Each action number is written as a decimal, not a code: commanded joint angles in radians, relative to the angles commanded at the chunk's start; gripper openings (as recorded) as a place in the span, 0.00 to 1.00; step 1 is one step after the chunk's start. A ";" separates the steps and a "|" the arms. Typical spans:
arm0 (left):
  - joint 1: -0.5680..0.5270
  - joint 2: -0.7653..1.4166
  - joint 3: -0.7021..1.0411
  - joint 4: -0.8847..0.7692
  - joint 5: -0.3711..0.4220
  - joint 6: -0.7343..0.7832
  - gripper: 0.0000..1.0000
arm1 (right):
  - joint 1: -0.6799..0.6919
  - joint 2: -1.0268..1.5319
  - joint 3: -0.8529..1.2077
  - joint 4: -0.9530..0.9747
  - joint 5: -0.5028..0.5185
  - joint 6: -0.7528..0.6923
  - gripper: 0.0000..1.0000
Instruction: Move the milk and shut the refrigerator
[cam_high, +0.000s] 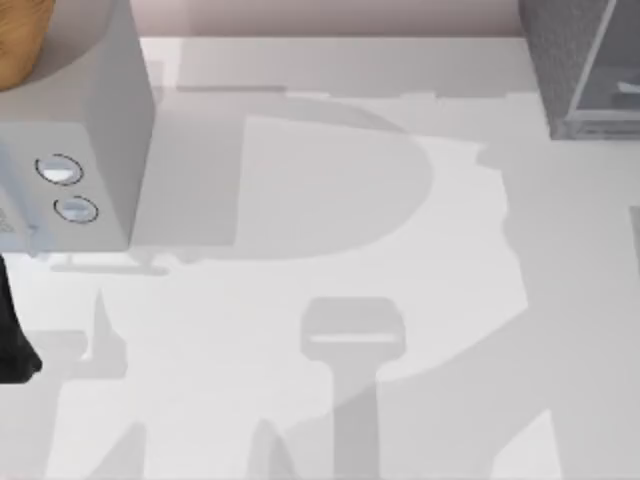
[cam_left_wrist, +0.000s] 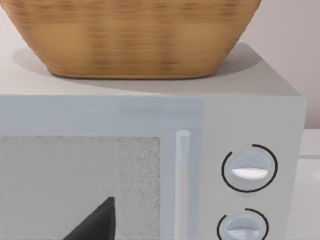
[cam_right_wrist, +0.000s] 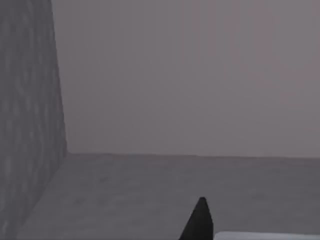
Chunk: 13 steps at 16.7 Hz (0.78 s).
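The fridge (cam_high: 575, 60) sits at the desk's (cam_high: 200, 420) far right, by my right pincer (cam_right_wrist: 200, 225); open or shut, I cannot tell.

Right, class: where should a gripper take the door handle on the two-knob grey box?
Probably mid-bar on the handle, approaching from the front of the box, jaws closing sideways: it is a slim upright bar standing beside the window.

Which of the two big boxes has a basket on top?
The light grey box with two round knobs, at the table's left. The basket sits on it. The dark speckled refrigerator has none.
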 joint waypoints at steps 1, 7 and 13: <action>0.000 0.000 0.000 0.000 0.000 0.000 1.00 | -0.010 0.017 0.017 -0.005 -0.011 0.000 0.00; 0.000 0.000 0.000 0.000 0.000 0.000 1.00 | -0.011 0.023 0.022 -0.007 -0.015 0.001 0.00; 0.000 0.000 0.000 0.000 0.000 0.000 1.00 | -0.014 0.026 0.026 -0.008 -0.017 0.000 0.00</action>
